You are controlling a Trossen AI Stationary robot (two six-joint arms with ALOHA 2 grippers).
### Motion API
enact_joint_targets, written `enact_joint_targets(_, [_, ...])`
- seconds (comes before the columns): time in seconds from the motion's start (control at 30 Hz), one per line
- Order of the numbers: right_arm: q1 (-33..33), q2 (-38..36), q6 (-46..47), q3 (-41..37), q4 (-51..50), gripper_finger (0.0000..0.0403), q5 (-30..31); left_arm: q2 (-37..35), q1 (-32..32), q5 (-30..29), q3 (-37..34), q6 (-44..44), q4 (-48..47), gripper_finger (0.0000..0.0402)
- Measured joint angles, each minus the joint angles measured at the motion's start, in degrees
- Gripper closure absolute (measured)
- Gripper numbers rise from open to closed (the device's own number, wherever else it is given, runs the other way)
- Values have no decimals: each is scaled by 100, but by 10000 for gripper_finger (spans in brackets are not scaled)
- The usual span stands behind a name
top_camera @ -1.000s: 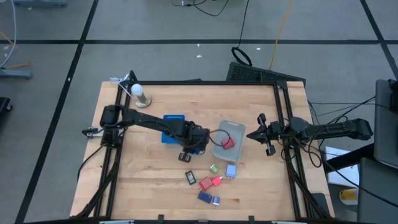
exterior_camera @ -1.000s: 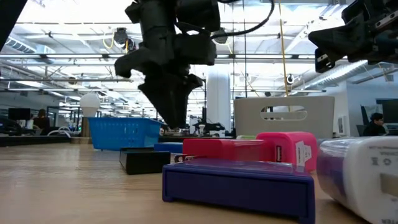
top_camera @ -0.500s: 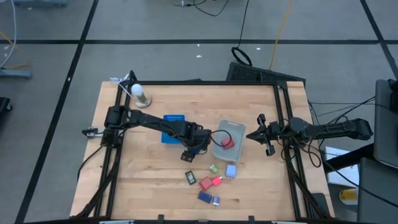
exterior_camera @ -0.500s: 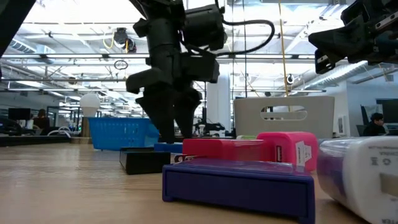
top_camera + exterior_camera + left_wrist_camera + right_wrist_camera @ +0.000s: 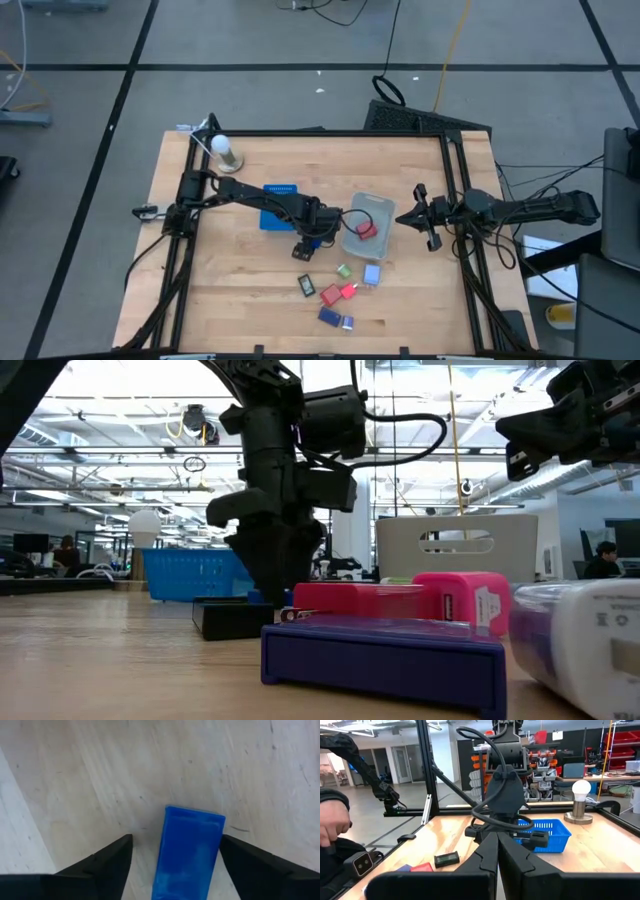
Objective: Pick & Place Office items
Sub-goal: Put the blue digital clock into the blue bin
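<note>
Straddling a blue block [image 5: 187, 852] on the table, left gripper [image 5: 175, 862] spread wide, right gripper [image 5: 428, 217] closed, idle.

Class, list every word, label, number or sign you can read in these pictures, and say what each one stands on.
None can be read.
White label on the pink block: small print, too blurred to read.
White end of the clear purple-tinted container: faint marks, illegible.
Small dark block with a pale label: too small to read.

Left arm: stretched from the table's left edge toward the middle, wrist bent downward.
Left gripper [image 5: 311, 243]: lowered close to the tabletop, fingers [image 5: 102, 865] spread wide.
Right arm: held at the right edge.
Right gripper [image 5: 424, 216]: raised, fingers pressed together.
</note>
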Motion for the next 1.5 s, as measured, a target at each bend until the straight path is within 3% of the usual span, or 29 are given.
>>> enact_joint_targets(0.13, [0, 1, 0, -1, 2, 403, 2, 5, -5, 3, -3, -81, 25, 137])
enact_joint_targets(0.37, [0, 3, 0, -2, 2, 403, 2, 0, -31, 66, -9, -191, 10, 248])
enact_joint_targets(0.57, [-1, 2, 0, 0, 6, 403, 2, -414, -86, 66, -24, -210, -259, 248])
enact_joint_targets(0.9, [-1, 3, 8, 0, 48, 403, 11, -2467, -91, -574, -7, -941, -119, 248])
enact_joint_targets(1.13, [1, 3, -50, 0, 25, 403, 13, -3913, -79, -1621, -266, -1527, 503, 248])
enact_joint_targets(1.27, [1, 3, -42, -2, -7, 403, 13, -4794, -87, -1708, -959, -1605, 1049, 248])
enact_joint_targets(1.5, [1, 1, -105, 0, 17, 403, 15, -6499, -4, -1737, -2797, -1942, 2378, 248])
